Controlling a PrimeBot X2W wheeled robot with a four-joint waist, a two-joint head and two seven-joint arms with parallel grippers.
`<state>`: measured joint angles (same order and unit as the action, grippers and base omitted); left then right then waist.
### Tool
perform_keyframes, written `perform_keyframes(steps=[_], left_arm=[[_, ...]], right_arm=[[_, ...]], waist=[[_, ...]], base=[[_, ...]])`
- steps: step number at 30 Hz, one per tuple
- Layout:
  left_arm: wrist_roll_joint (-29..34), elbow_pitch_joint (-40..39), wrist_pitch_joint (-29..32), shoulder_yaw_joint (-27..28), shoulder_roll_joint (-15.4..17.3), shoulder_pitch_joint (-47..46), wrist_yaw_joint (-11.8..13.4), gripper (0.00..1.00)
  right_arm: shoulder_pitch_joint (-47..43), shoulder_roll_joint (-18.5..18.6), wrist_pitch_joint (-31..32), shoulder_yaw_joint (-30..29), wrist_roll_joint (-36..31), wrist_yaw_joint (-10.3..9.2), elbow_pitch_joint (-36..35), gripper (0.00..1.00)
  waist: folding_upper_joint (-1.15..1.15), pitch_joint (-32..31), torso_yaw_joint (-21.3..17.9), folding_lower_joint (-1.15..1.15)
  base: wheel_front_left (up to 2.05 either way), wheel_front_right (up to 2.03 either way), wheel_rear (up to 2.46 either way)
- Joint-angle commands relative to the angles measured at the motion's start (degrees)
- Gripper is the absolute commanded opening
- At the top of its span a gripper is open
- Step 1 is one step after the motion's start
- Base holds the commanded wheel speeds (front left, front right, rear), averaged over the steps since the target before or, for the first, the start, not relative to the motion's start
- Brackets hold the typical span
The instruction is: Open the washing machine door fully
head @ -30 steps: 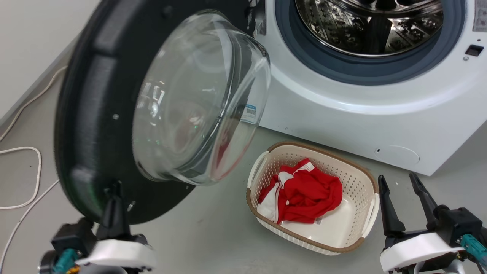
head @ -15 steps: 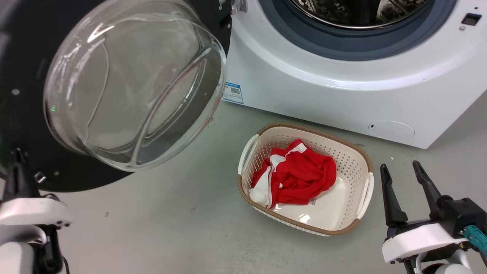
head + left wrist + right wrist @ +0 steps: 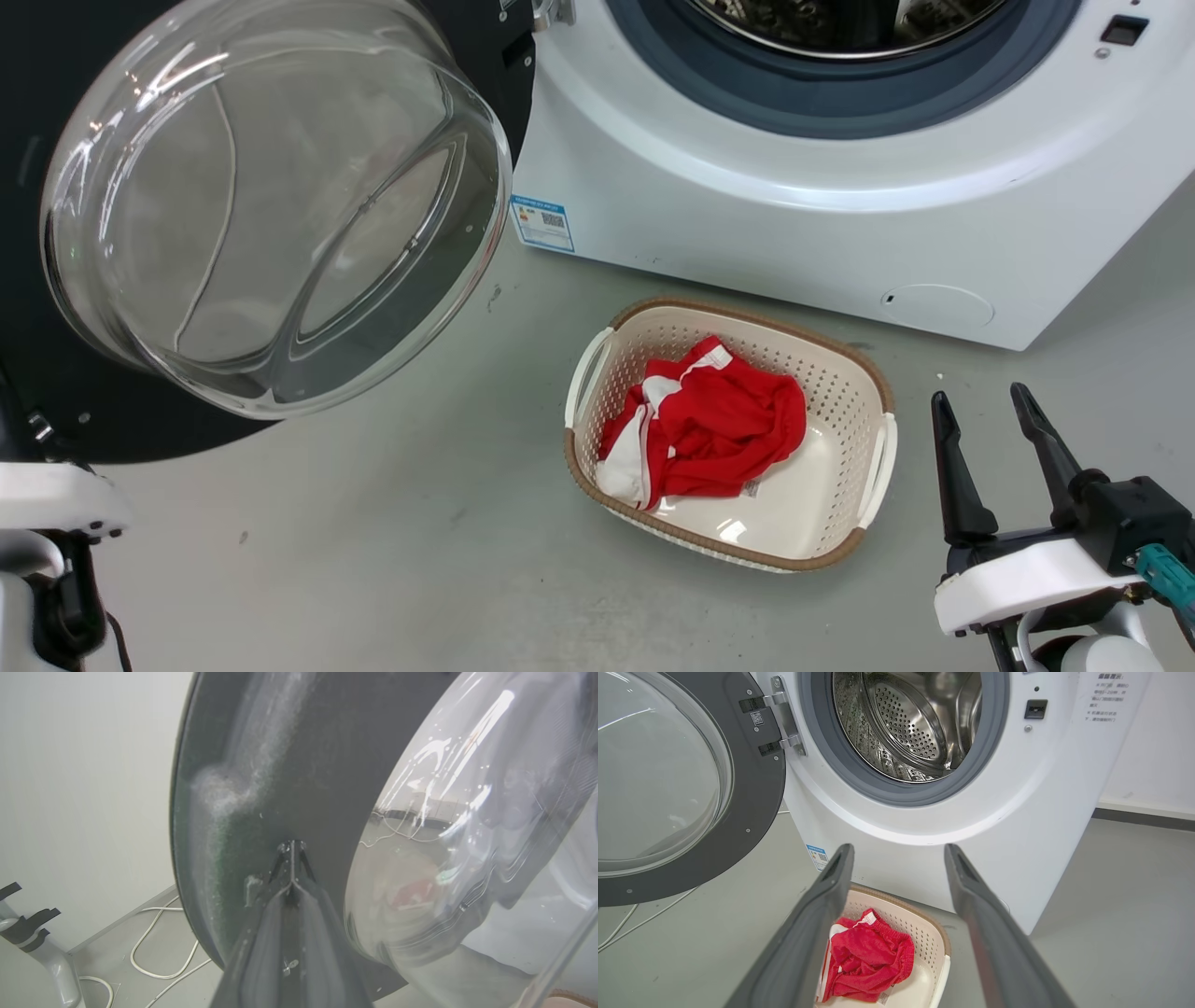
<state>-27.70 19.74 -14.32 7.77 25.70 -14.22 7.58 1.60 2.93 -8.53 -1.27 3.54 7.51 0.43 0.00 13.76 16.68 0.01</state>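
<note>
Near left: pressing left gripper (image 3: 291, 849), fingers closed together, tips against dark inner face of washing machine door (image 3: 271, 205) | near right: holding right gripper (image 3: 977, 394) spread wide above grey floor (image 3: 420, 523) | middle: noting cream basket (image 3: 747, 315) cradling red garment (image 3: 709, 429) | far: noting washing machine (image 3: 747, 224), keeping door wide open at left, baring steel drum (image 3: 915, 723)
</note>
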Motion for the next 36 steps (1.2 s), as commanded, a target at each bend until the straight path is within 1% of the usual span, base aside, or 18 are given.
perform_keyframes(steps=[1, 7, 12, 16, 21, 27, 32, 33, 34, 35, 36], left_arm=[[0.48, -0.3, -0.37, -0.18, -0.2, 0.53, 0.06, 0.0], [3.6, -5.35, -0.75, -2.17, -2.4, 5.84, 1.1, 0.0], [6.07, -10.93, -0.89, -4.87, -5.42, 11.52, 1.88, 0.0], [7.22, -14.09, -0.94, -7.56, -7.9, 14.98, 1.93, 0.0], [8.91, -15.41, -0.98, -11.38, -10.77, 15.95, 0.82, 0.0], [11.68, -13.88, -0.87, -15.12, -13.57, 13.06, -2.62, 0.0], [14.22, -13.18, -0.88, -16.66, -15.72, 10.7, -4.42, 0.0], [14.51, -13.08, -0.88, -16.77, -16.2, 10.4, -4.56, 0.13], [14.87, -13.1, -0.88, -16.81, -16.62, 10.15, -4.83, 0.31], [15.15, -13.05, -0.88, -16.84, -16.89, 9.92, -5.01, 0.4], [15.39, -13.01, -0.88, -16.66, -17.19, 9.78, -5.06, 0.45]], right_arm=[[0.66, -0.11, -0.36, 0.03, 0.12, -0.04, 0.19, 1.0], [0.41, -0.11, -1.51, 0.45, 1.25, -0.04, 1.52, 1.0], [-0.28, -0.12, -2.3, 1.11, 2.2, -0.04, 3.04, 1.0], [-1.06, -0.12, -2.95, 1.22, 2.45, -0.04, 3.76, 1.0], [-1.32, -0.1, -3.17, 1.35, 2.46, -0.04, 4.13, 1.0], [-1.46, -0.09, -3.35, 0.83, 2.13, -0.05, 3.97, 1.0], [-1.95, -0.1, -3.14, 0.7, 1.86, -0.04, 3.47, 1.0], [-2.05, -0.1, -3.07, 0.64, 1.85, -0.05, 3.35, 1.0], [-2.31, -0.1, -2.99, 0.58, 1.9, -0.04, 3.1, 1.0], [-2.55, -0.1, -2.92, 0.55, 1.9, -0.04, 2.92, 1.0], [-2.8, -0.11, -2.89, 0.5, 2.0, -0.04, 2.76, 1.0]], waist=[[0.0, -0.51, -0.34, -0.01], [0.0, -3.11, -2.08, -0.01], [0.0, -5.81, -3.91, -0.01], [0.0, -7.48, -5.55, -0.01], [0.0, -8.73, -8.38, -0.01], [0.0, -9.88, -12.3, -0.01], [0.0, -10.59, -15.43, -0.01], [0.0, -10.8, -15.91, -0.01], [0.0, -10.95, -16.3, -0.01], [0.0, -11.09, -16.67, -0.01], [0.0, -11.32, -17.06, -0.01]], base=[[0.0, 0.0, 0.0], [0.0, 0.0, 0.0], [0.0, 0.0, 0.0], [0.0, 0.0, 0.0], [0.0, 0.0, 0.0], [0.0, 0.0, 0.0], [0.0, 0.0, 0.0], [0.0, 0.0, 0.0], [0.0, 0.0, 0.0], [0.0, 0.0, 0.0], [0.0, 0.0, 0.0]])
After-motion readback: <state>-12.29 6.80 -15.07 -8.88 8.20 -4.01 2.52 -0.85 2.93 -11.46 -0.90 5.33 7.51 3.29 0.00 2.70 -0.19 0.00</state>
